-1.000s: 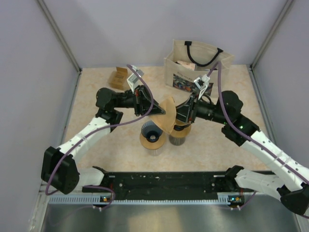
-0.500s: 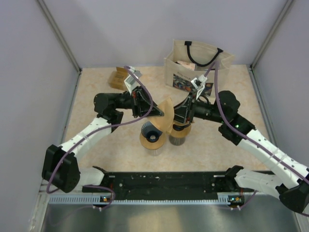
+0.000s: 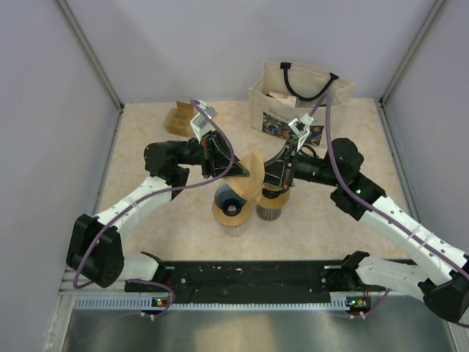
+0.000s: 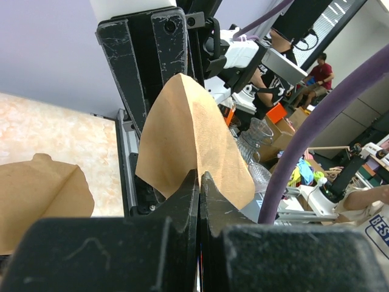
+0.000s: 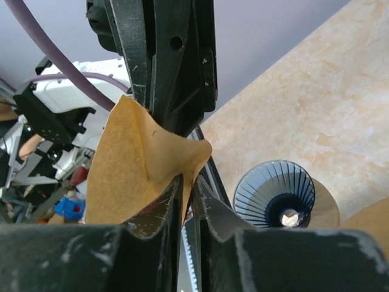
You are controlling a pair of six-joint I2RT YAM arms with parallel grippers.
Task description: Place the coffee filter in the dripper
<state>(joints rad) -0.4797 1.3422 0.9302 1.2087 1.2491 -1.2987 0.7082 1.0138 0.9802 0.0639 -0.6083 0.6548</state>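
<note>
A brown paper coffee filter (image 3: 254, 165) hangs in the air between both arms, above the dripper (image 3: 232, 199), a dark ribbed cone on a round tan base. My left gripper (image 3: 244, 173) is shut on the filter's left edge; in the left wrist view its jaws (image 4: 199, 176) pinch the paper (image 4: 191, 134) with no gap. From the right comes my right gripper (image 3: 265, 178). Its jaws (image 5: 188, 179) stand a narrow gap apart with the filter's (image 5: 137, 164) lower edge between them. The dripper (image 5: 273, 191) shows empty below.
A glass vessel (image 3: 270, 209) with brown paper on top stands right beside the dripper. A canvas tote bag (image 3: 297, 103) is at the back, a brown packet (image 3: 179, 117) at the back left. A black rail (image 3: 249, 275) runs along the near edge.
Both grippers and the filter have shifted slightly left. The left gripper has kept its hold on the paper throughout.
</note>
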